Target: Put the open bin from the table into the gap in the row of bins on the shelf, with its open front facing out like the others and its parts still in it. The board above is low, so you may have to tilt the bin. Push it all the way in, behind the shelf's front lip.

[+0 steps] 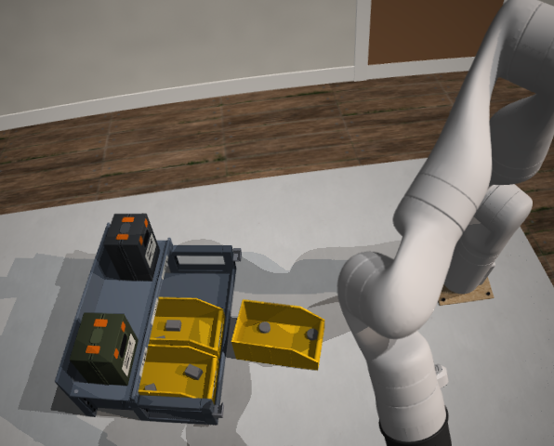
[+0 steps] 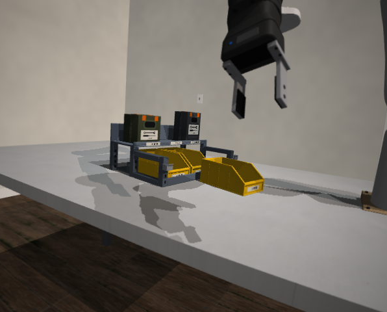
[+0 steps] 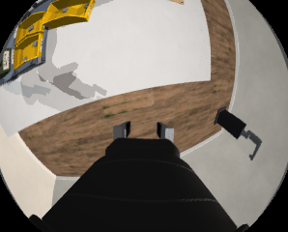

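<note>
The loose yellow open bin point(image 1: 286, 354) point(image 2: 232, 174) point(image 3: 70, 10) stands upright on the table, just in front of the dark shelf point(image 1: 118, 293) point(image 2: 113, 149). Its back wall is towards the shelf and its low open front points away. Two grey parts point(image 1: 264, 327) point(image 1: 310, 334) lie in it. Two yellow bins point(image 1: 186, 323) point(image 1: 178, 372) point(image 2: 150, 166) sit in the lower row. The gap point(image 1: 195, 288) is the bare slot at the far end of that row. My gripper point(image 2: 260, 107) point(image 3: 143, 127) is open and empty. It hangs high above the table, well clear of the bin.
A black case point(image 1: 132, 244) point(image 2: 187, 125) and a green case point(image 1: 104, 347) point(image 2: 141, 127) stand on the shelf's upper board. The arm's base sits on a wooden plate point(image 1: 483, 293) point(image 2: 366, 201) at the right. The table's edge point(image 2: 187, 242) runs in front.
</note>
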Robot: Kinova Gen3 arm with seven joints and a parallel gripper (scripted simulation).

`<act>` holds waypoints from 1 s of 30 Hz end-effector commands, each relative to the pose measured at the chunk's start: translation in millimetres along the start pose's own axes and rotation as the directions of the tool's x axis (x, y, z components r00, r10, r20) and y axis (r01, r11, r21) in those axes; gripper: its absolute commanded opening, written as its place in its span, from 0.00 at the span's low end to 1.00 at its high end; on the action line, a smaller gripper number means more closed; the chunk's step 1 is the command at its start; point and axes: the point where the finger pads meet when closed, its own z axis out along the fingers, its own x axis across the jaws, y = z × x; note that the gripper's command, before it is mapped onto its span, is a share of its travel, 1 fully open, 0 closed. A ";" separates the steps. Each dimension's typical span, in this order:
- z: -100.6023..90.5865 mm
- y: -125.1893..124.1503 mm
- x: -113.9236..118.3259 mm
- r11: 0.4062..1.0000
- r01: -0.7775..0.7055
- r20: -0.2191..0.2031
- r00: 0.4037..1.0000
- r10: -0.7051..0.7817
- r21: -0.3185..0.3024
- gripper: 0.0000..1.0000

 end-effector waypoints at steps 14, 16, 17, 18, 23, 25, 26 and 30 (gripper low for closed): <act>-1.1 -0.2 -1.7 1.000 -0.007 0.003 1.000 0.007 0.000 1.00; -1.1 -0.2 -1.7 1.000 -0.007 0.003 1.000 0.007 0.000 1.00; -1.2 -0.4 -2.0 1.000 -0.008 0.004 1.000 0.008 0.000 1.00; -1.3 -0.6 -2.4 1.000 -0.010 0.004 1.000 0.010 0.000 1.00; -2.0 -2.0 -5.1 1.000 -0.022 0.008 1.000 0.022 0.002 1.00; -2.3 -2.8 -6.5 1.000 -0.028 0.010 1.000 0.028 0.003 1.00; -2.5 -3.2 -7.2 0.999 -0.032 0.011 0.999 0.032 0.004 1.00; -3.5 -5.3 -10.9 0.999 -0.048 0.016 0.999 0.048 0.006 1.00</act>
